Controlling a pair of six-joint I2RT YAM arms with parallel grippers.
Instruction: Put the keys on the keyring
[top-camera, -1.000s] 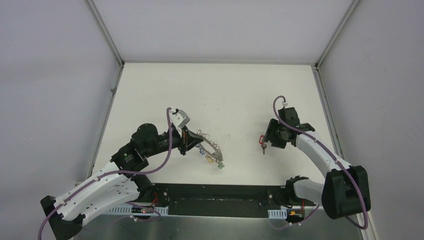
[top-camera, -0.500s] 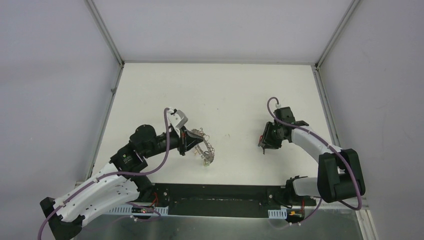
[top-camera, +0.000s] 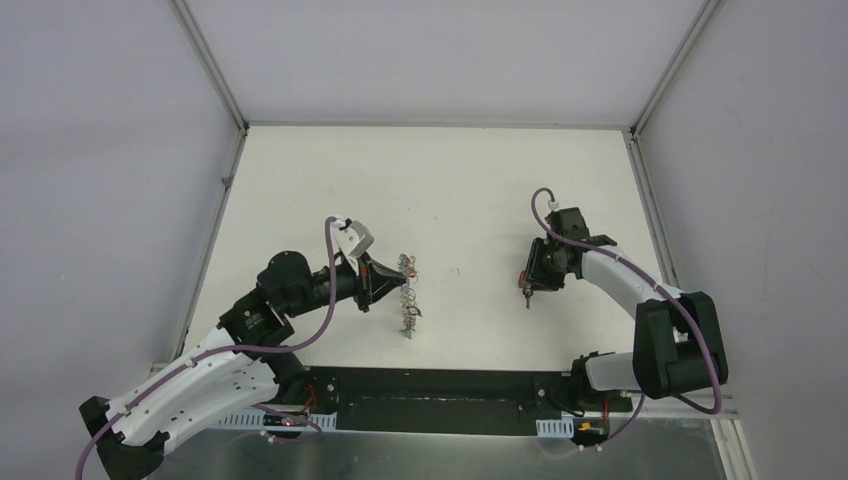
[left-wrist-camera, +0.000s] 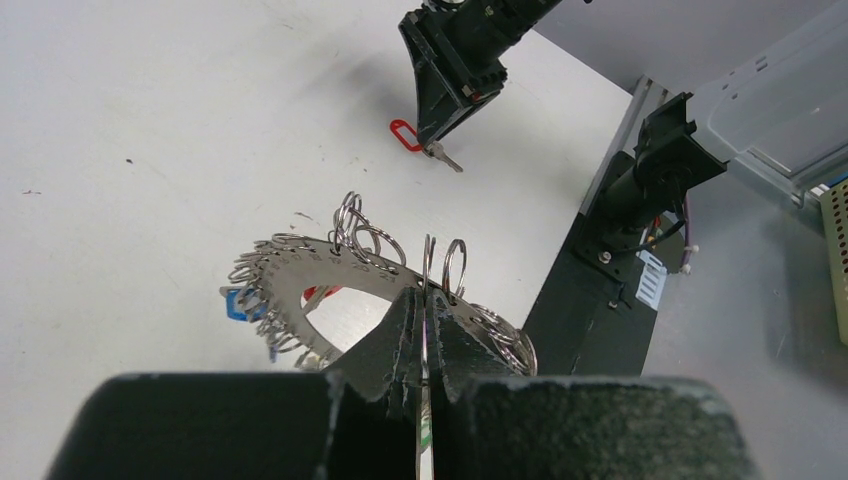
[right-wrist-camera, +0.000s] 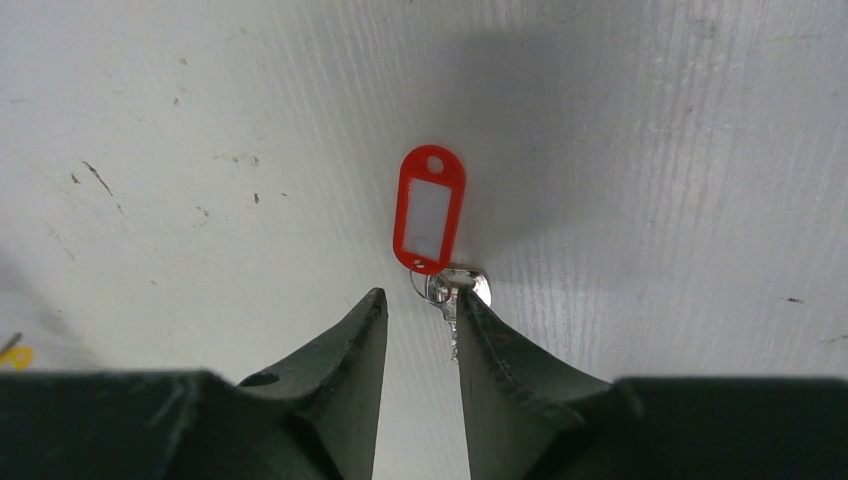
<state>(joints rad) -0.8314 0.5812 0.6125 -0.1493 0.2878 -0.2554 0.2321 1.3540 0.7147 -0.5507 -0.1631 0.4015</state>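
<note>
While the left gripper (left-wrist-camera: 423, 300) pinches the keyring (left-wrist-camera: 300, 272), the right gripper (right-wrist-camera: 420, 296) — jaws half-spread — hangs over the red-tagged key (right-wrist-camera: 432, 250), blade running back into the gap, tag beyond.

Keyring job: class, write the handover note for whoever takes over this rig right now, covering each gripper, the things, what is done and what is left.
Left gripper: shut on the keyring, holding it up on edge.
Right gripper: open, fingers either side of the red-tagged key, which lies flat on the table, not clamped.
Done: at least a blue tag hangs on the keyring.
Left: grip the red-tagged key, carry it across, thread it on.
</note>
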